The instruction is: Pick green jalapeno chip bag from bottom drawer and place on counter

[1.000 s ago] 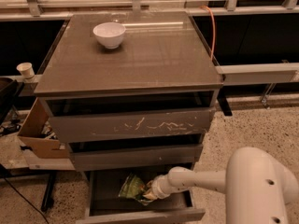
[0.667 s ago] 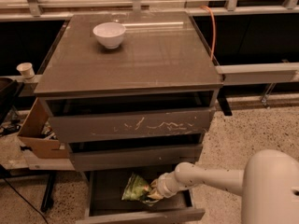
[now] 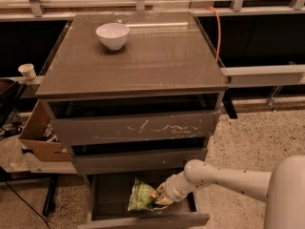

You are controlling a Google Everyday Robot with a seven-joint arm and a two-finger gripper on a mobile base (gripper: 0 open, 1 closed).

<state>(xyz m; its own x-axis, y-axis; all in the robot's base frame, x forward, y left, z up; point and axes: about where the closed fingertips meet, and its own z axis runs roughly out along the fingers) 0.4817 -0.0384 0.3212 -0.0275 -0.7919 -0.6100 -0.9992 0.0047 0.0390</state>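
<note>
Your gripper (image 3: pixel 161 198) is down inside the bottom drawer (image 3: pixel 143 220), which stands pulled out at 6 o'clock below the bench (image 3: pixel 157 56). The arm (image 3: pixel 224 179) reaches in from 4 o'clock, its pale wrist pointing toward 9 o'clock. The green jalapeno chip bag (image 3: pixel 142 196) sits in that drawer, left of centre and propped up rather than lying flat. Your gripper is touching its 3 o'clock edge. It has closed on the bag.

On the bench top, a white bowl (image 3: pixel 113 35) stands upright at about 11 o'clock, well apart from the bag. The scratched drawer front (image 3: pixel 138 127) is two levels above the open one. A cardboard box (image 3: pixel 40 137) leans beside the cabinet at 9 o'clock, with a paper cup (image 3: pixel 27 71) above it. An orange cable (image 3: pixel 219 27) runs down past the bench's 2 o'clock corner.
</note>
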